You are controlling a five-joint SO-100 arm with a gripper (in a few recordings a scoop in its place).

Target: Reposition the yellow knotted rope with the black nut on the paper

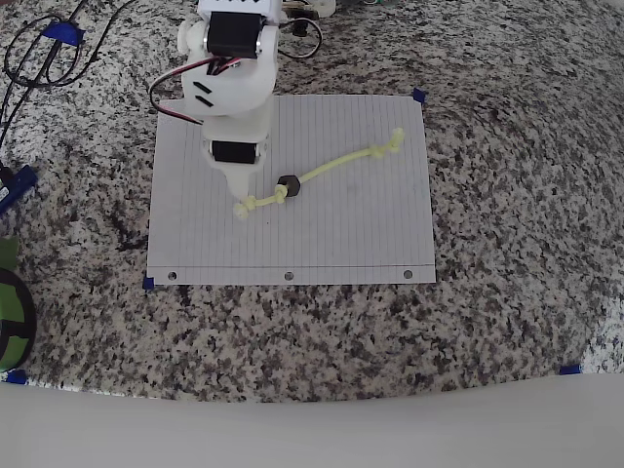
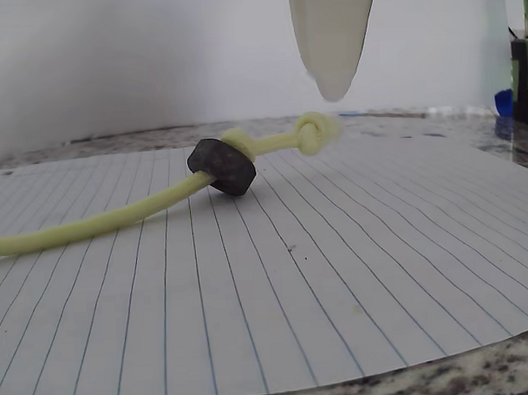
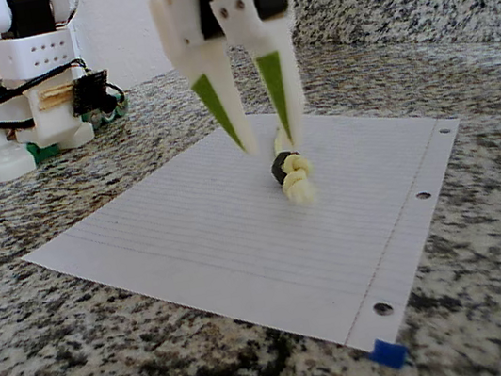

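The yellow knotted rope [image 1: 331,168] lies slanted across the middle of the paper [image 1: 361,239], one knot at the upper right and one at the lower left. The black nut [image 1: 289,186] sits on the rope close to the lower-left knot [image 1: 246,206]. My gripper [image 1: 238,189] hovers over that knot end, pointing down. In the fixed view the gripper [image 3: 270,143] is open, its green-padded fingers [image 3: 221,107] apart just above the nut [image 3: 280,166] and knot [image 3: 299,183], holding nothing. The wrist view has one white fingertip [image 2: 332,39] hanging above the nut [image 2: 223,166] and rope [image 2: 91,225].
The paper lies on a speckled granite counter [image 1: 517,244] with blue tape bits [image 1: 419,97] at its corners. Black cables [image 1: 39,54] run at the upper left. A green object [image 1: 10,312] sits at the left edge. The arm's white base [image 3: 17,101] stands behind the sheet.
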